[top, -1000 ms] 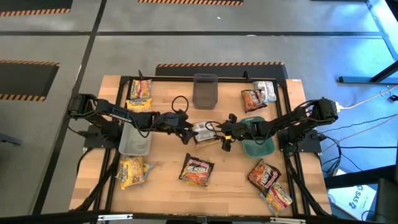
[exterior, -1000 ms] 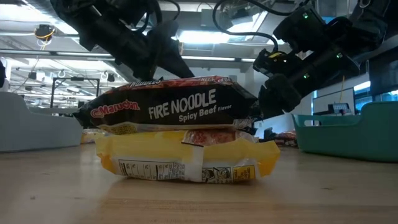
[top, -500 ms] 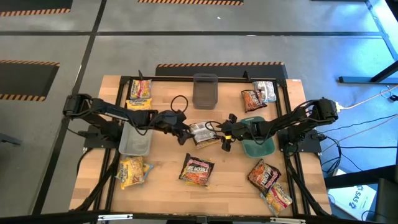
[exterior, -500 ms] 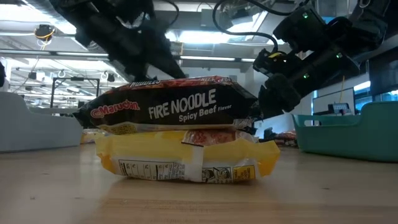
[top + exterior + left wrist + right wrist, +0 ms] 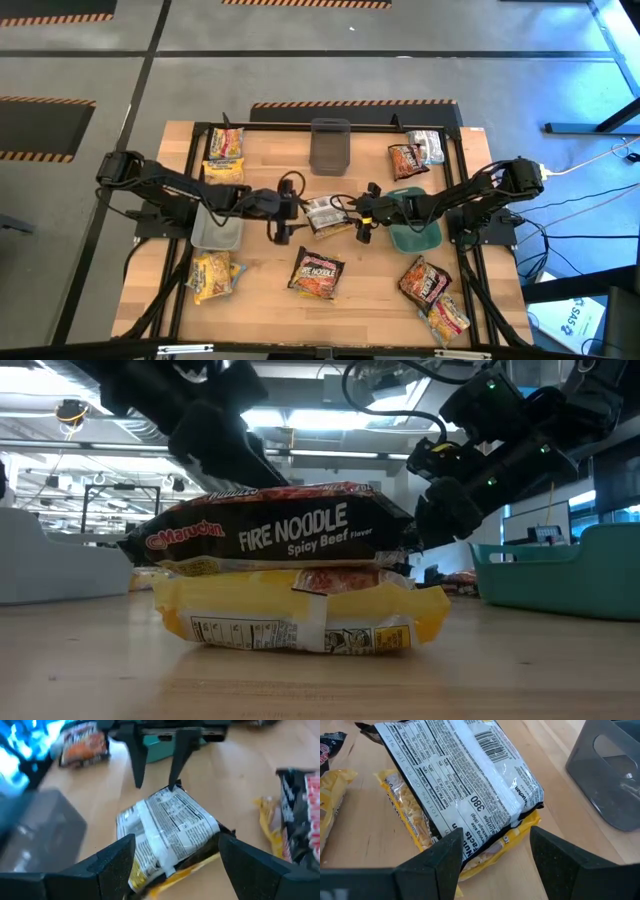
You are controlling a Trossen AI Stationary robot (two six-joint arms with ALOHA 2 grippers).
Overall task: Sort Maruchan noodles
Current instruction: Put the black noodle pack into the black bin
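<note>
Since a second ago our left gripper (image 5: 281,218) has drawn back, fingers spread, empty. We judge regrasping comes next: glossy silver-white noodle packet (image 5: 325,213) lies mid-table; right gripper (image 5: 364,225) gapes beside it.

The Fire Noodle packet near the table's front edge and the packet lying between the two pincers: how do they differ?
The Fire Noodle packet shows its dark printed front; the centre packet shows its silver-white back with nutrition text. The Fire Noodle packet has no pincer near it; the centre packet sits between the left pincer and the right pincer. Each rests on a yellow packet.
</note>
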